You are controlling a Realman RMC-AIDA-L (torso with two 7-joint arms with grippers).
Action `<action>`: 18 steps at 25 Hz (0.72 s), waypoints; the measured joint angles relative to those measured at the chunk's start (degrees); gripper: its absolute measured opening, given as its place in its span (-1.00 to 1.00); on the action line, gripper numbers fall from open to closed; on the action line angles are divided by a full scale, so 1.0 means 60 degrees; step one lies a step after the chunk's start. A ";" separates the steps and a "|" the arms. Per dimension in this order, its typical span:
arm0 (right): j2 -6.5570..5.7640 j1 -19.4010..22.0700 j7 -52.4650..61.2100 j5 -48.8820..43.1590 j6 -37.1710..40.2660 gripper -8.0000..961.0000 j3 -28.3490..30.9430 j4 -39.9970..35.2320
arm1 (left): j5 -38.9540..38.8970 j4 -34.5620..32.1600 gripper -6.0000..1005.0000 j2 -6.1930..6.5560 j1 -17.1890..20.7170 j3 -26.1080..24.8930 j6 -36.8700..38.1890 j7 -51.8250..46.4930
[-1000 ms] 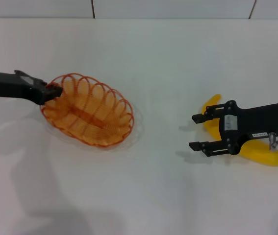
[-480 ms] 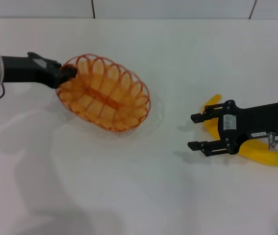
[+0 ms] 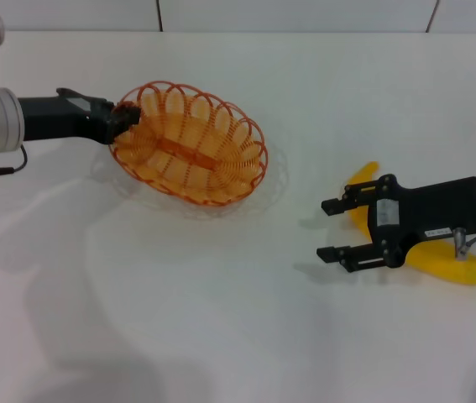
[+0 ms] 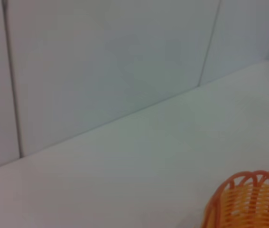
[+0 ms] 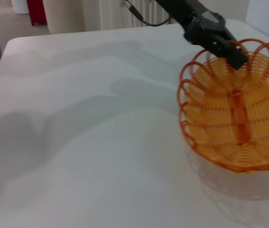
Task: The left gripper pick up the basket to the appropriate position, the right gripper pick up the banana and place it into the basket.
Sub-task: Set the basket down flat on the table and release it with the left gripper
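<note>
At the left edge of the white table we see the left gripper reaching in from the side, its fingers clamped on the left end of the rim of the basket. The orange wire basket is tilted and held clear of the surface, with its faint shadow lying on the table under it, toward the back left part of the table; in the right wrist view the same gripper grips the basket's looped rim at the far side. The left wrist view catches only a bit of the basket's rim against the table and the wall panels behind.

Well apart from it, near the right edge of the table, we find the right gripper hanging with its jaws spread wide and nothing between them, pointing toward the table's middle. The banana lies on the table under and behind that gripper, one tip showing beside its upper finger and the other end near the right edge.
</note>
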State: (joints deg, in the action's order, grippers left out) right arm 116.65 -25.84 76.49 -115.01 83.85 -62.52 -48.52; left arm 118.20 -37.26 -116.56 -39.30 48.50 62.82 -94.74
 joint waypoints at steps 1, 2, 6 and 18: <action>0.0005 0.0000 0.0038 -0.0001 0.0000 0.47 -0.0077 0.0000 | -0.0050 0.0102 -0.83 0.0000 -0.0001 0.0000 -0.0062 0.0039; 0.0008 0.0000 0.0080 -0.0002 -0.0010 0.47 -0.0174 -0.0003 | -0.0080 0.0171 -0.83 0.0000 -0.0002 0.0000 -0.0090 0.0050; 0.0011 -0.0009 0.0164 -0.0005 -0.0062 0.47 -0.0403 -0.0037 | -0.0410 0.0344 -0.83 -0.0010 0.0042 0.0000 -0.0219 0.0175; 0.0012 -0.0046 0.0172 -0.0005 -0.0030 0.47 -0.0448 -0.0051 | -0.1531 0.1214 -0.83 -0.0023 0.0144 -0.0053 -0.0634 0.0904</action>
State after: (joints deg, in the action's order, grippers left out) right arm 116.72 -26.12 77.52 -115.04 83.67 -65.21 -48.82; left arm 109.01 -29.98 -116.70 -38.43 48.18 59.01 -89.31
